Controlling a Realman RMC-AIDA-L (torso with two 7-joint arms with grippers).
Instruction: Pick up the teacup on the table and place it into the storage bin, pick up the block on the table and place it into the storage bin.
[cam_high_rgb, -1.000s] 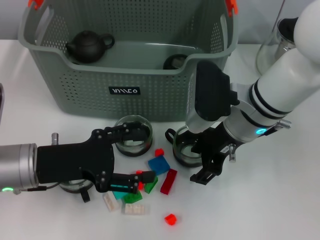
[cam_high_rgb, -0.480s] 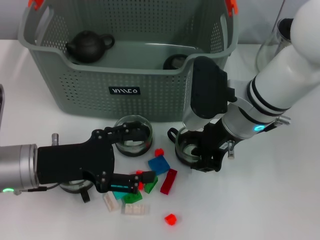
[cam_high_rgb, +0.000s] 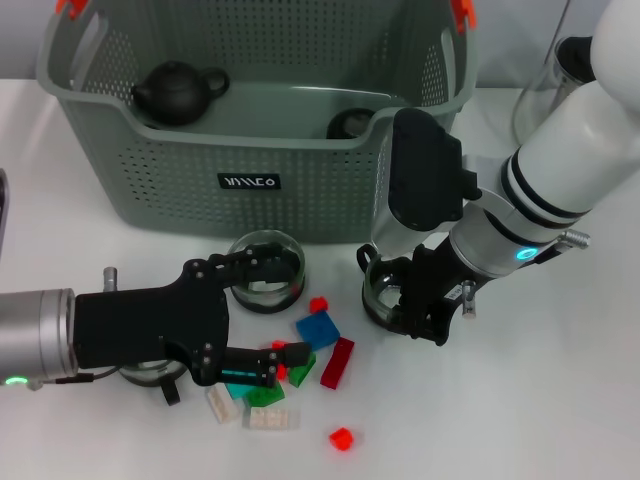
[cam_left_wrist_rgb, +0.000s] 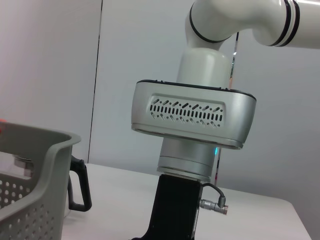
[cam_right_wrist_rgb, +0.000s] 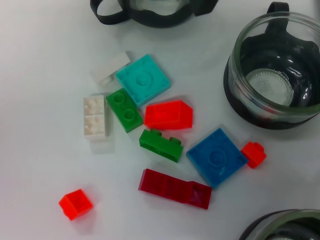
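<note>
- Glass teacup (cam_high_rgb: 385, 290) sits gripped in the right gripper (cam_high_rgb: 405, 300), jaws closed on its rim, just in front of the storage bin (cam_high_rgb: 250, 150).
- Loose blocks (cam_right_wrist_rgb: 165, 145) lie beside it on the bench (cam_high_rgb: 520, 400).
- Left gripper (cam_high_rgb: 262, 368) is held above the blocks; its jaws are open.

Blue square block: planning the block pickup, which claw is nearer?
Left. The left claw sits just beside the blue square block; the right claw is farther, at a glass teacup.

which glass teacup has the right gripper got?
The teacup right of the blocks, clamped by the right gripper. The other teacup, before the storage bin, stands free.
</note>
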